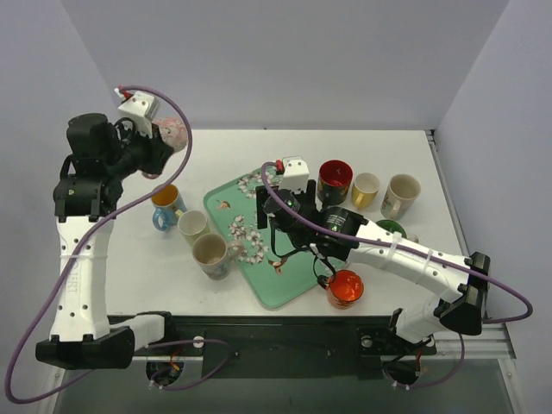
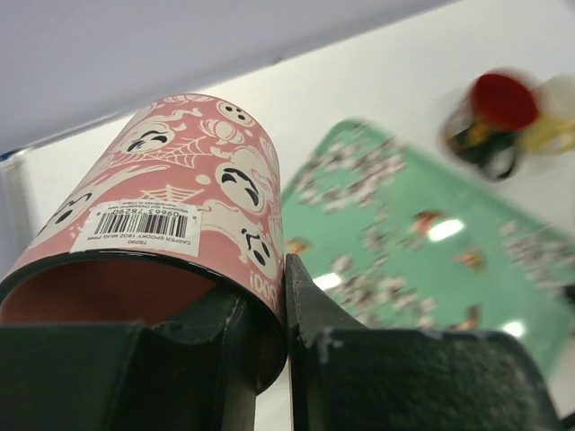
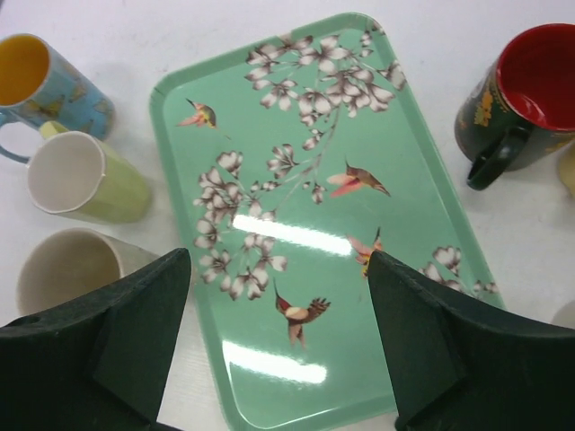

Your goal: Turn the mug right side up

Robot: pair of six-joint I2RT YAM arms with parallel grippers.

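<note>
The pink mug (image 1: 175,132) with white ghost faces hangs in the air over the table's far left corner. My left gripper (image 1: 162,140) is shut on its rim. In the left wrist view the mug (image 2: 180,193) fills the left half, open end toward the camera. The left gripper (image 2: 269,292) has one finger inside the mug and the other pressed on the outer wall. My right gripper (image 1: 274,214) hovers over the green tray (image 1: 226,200). In the right wrist view the right gripper (image 3: 278,265) stands open with nothing between its fingers above the tray (image 3: 422,180).
Left of the tray stand a blue mug (image 1: 166,205), a pale yellow mug (image 1: 192,226) and a beige mug (image 1: 210,254). Right of the tray are a black-and-red mug (image 1: 334,181), a yellow-lined mug (image 1: 365,188), a cream mug (image 1: 401,195), a green mug (image 1: 390,228) and an orange mug (image 1: 346,287).
</note>
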